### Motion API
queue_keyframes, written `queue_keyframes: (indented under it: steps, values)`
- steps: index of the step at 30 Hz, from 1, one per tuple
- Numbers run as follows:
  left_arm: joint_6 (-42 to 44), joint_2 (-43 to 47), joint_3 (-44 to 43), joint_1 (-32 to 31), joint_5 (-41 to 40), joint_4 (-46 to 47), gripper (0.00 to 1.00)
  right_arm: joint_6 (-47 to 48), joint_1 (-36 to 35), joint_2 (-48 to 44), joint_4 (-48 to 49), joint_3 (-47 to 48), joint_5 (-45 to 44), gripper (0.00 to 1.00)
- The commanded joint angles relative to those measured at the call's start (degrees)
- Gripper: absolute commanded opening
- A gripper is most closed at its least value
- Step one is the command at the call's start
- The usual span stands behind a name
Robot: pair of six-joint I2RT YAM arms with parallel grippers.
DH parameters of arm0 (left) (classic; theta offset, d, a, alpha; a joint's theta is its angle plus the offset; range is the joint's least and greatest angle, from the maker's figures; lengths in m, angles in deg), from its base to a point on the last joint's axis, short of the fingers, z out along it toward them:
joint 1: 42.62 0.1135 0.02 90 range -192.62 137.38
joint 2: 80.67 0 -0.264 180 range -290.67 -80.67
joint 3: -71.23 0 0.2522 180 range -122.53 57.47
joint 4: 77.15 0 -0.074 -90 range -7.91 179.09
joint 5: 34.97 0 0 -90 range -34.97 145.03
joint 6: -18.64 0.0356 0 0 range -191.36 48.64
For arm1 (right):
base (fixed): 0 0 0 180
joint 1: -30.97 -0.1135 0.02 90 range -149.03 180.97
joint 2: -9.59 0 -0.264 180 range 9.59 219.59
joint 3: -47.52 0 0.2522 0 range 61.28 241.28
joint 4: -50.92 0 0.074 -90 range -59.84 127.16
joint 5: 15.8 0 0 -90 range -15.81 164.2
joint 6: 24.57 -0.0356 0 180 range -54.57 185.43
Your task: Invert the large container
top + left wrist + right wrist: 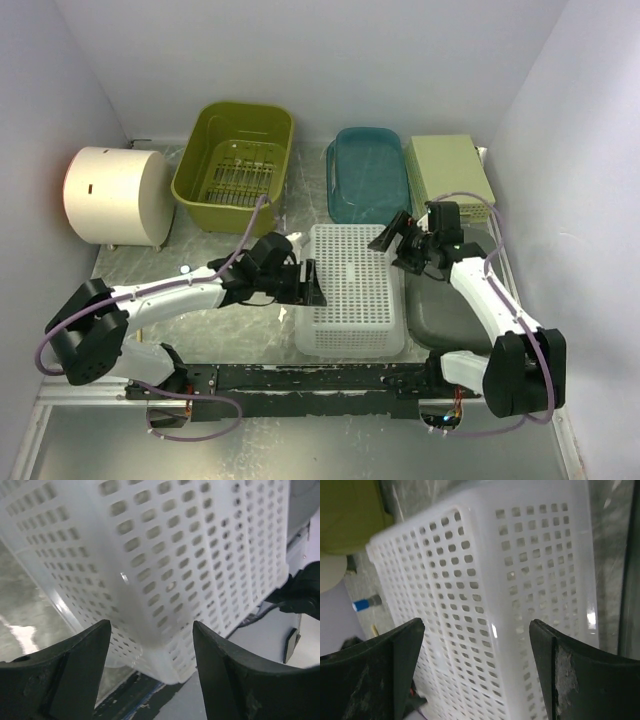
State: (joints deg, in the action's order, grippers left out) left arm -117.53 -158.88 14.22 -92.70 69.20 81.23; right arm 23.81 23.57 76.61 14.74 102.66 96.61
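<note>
Fingers (70,680) spread on left gripper (307,285) and right gripper (397,240), flanking white basket (350,295); grey tray (440,312) alongside.

2 white arms (170,292), black joints (88,335), purple cables (492,232), black wedge-shaped fingers (75,675)

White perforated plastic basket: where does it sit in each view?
Top external: white perforated plastic basket lies mid-frame.
Left wrist: it fills the upper frame.
Right wrist: it fills the centre.
Shared landmark: grey marbled tabletop.
</note>
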Motion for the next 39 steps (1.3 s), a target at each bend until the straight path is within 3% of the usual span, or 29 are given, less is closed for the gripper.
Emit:
queue_keyframes:
  steps: [1,7,10,14,18,22,26,32,39]
  values:
    - [3.47,1.08,-8.63,-3.08,-3.40,-2.26,0.78,0.40,-1.28,-2.69,-6.52,7.51,-10.59,0.87]
    - [14.62,-2.23,-30.94,-1.56,-22.36,-27.16,0.81,-0.61,-1.30,-17.69,-12.00,11.58,-24.84,0.88]
    - [18.41,-6.39,-42.26,2.69,-24.11,-32.22,0.90,0.10,-1.25,-21.79,-14.90,13.78,-28.78,0.89]
    - [23.29,-15.03,-55.06,9.75,-24.86,-35.17,0.93,-0.25,-1.21,-20.98,-18.09,15.11,-28.52,0.89]
    - [29.44,-21.62,-62.46,13.72,-25.19,-31.72,0.96,-1.08,-1.21,-20.15,-18.35,14.10,-25.77,0.89]
    - [35.66,-27.16,-65.17,14.56,-28.07,-28.66,0.97,-0.64,-1.22,-19.35,-18.47,13.94,-24.75,0.89]
    - [34.90,-32.90,-67.46,16.79,-25.23,-29.53,0.96,-0.22,-1.20,-18.67,-18.55,14.51,-24.34,0.89]
    - [34.88,-37.67,-67.36,18.27,-20.40,-28.56,0.76,0.10,-1.21,-18.61,-18.61,14.16,-23.35,0.89]
    - [36.24,-37.40,-68.75,18.34,-19.74,-28.93,0.42,1.37,-1.22,-18.37,-19.01,14.33,-23.18,0.89]
